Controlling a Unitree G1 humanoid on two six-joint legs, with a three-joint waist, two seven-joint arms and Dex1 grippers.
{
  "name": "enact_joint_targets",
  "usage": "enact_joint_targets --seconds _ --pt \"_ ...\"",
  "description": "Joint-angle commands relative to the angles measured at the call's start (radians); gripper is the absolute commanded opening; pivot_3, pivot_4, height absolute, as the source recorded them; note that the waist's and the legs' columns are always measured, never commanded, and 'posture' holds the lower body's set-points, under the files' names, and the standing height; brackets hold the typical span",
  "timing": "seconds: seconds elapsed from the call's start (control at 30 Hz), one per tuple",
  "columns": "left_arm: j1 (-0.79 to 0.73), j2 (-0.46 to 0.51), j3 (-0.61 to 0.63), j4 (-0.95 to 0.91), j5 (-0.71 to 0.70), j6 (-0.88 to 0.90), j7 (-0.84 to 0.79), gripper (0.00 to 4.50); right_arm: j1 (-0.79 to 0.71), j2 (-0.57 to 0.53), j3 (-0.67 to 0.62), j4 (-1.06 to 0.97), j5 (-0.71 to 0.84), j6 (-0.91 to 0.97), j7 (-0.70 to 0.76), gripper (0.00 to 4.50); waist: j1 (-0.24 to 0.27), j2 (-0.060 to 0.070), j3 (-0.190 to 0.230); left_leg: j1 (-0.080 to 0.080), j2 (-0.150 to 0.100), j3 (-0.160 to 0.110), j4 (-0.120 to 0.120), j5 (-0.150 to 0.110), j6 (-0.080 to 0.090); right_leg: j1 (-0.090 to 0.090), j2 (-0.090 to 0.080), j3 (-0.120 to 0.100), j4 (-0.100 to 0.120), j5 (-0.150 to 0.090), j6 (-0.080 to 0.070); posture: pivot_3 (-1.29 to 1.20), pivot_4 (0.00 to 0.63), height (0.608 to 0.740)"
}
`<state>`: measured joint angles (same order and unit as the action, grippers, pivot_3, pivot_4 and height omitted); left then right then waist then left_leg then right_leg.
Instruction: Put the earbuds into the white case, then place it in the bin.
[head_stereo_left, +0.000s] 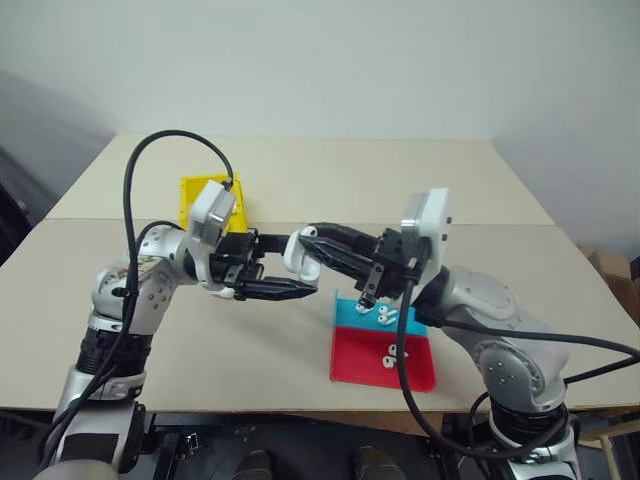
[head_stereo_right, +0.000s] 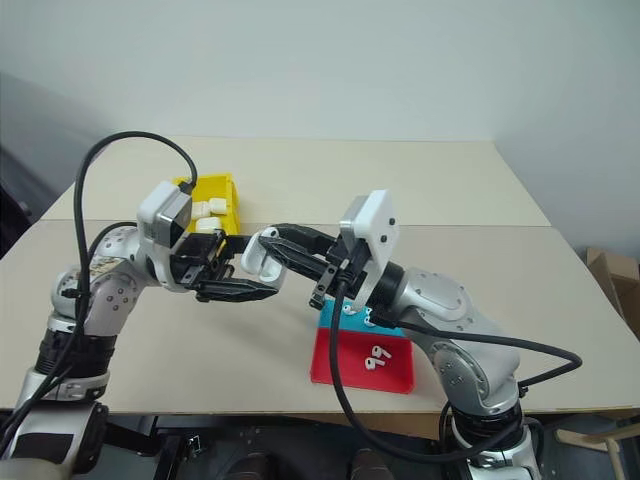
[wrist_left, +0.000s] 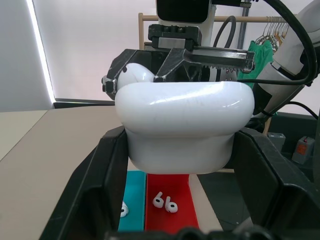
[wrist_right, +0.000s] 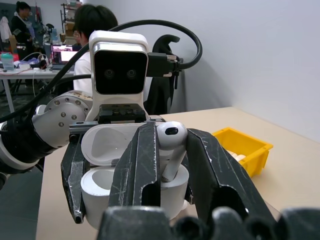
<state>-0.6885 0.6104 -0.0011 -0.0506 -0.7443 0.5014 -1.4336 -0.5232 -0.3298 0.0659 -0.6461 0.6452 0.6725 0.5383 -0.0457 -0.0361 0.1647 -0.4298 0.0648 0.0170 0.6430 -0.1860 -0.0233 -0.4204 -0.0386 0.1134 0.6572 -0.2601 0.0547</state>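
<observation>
The white case (head_stereo_left: 300, 256) is held in the air above the table, lid flipped open, with my left gripper (head_stereo_left: 298, 270) shut on its body (wrist_left: 182, 125). From the opposite side my right gripper (head_stereo_left: 306, 236) is shut on one earbud (wrist_right: 170, 144), stem down. The stem tip sits at the case's open mouth (wrist_right: 102, 187). More earbuds (head_stereo_left: 386, 316) lie on the blue-and-red tray (head_stereo_left: 352, 372) below. The yellow bin (head_stereo_right: 228, 190) stands at the back left, behind my left wrist.
The bin holds white cases (head_stereo_right: 205, 208). The tray lies near the table's front edge, under my right arm. A seam (head_stereo_left: 520, 226) runs across the tabletop. A person (wrist_right: 95, 30) sits at a desk in the background of the right wrist view.
</observation>
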Motion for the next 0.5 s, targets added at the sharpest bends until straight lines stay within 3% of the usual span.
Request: enact_joint_targets --seconds 0.03,0.1,0.33,0.5 --pt "-0.026 -0.007 0.026 -0.024 -0.014 -0.024 -0.008 2.78 0.009 -0.016 0.022 0.002 -0.025 -0.021 0.002 0.61 0.000 0.000 0.000 0.000 0.000 0.000 0.000 0.000 0.000 0.000 0.000 0.000 0.000 0.000 0.000 0.00 0.150 0.740" --pt "-0.025 -0.010 0.028 -0.026 -0.014 -0.025 -0.008 2.78 0.012 -0.026 0.028 0.001 -0.028 -0.025 0.010 0.61 0.001 0.000 0.000 0.000 0.000 0.000 0.000 0.000 0.000 0.000 0.000 0.000 0.000 0.000 0.000 0.00 0.150 0.740" --pt "-0.024 -0.021 0.033 -0.016 -0.001 -0.035 -0.009 2.78 0.012 -0.048 0.019 -0.011 0.011 -0.020 0.036 2.85 0.000 0.000 0.000 0.000 0.000 0.000 0.000 0.000 0.000 0.000 0.000 0.000 0.000 0.000 0.000 0.00 0.150 0.740" --pt "-0.026 -0.028 0.033 -0.007 0.005 -0.044 -0.007 2.78 -0.004 -0.049 -0.001 -0.001 0.031 -0.016 0.027 2.85 0.001 0.000 0.000 0.000 0.000 0.000 0.000 0.000 0.000 0.000 0.000 0.000 0.000 0.000 0.000 0.00 0.150 0.740"
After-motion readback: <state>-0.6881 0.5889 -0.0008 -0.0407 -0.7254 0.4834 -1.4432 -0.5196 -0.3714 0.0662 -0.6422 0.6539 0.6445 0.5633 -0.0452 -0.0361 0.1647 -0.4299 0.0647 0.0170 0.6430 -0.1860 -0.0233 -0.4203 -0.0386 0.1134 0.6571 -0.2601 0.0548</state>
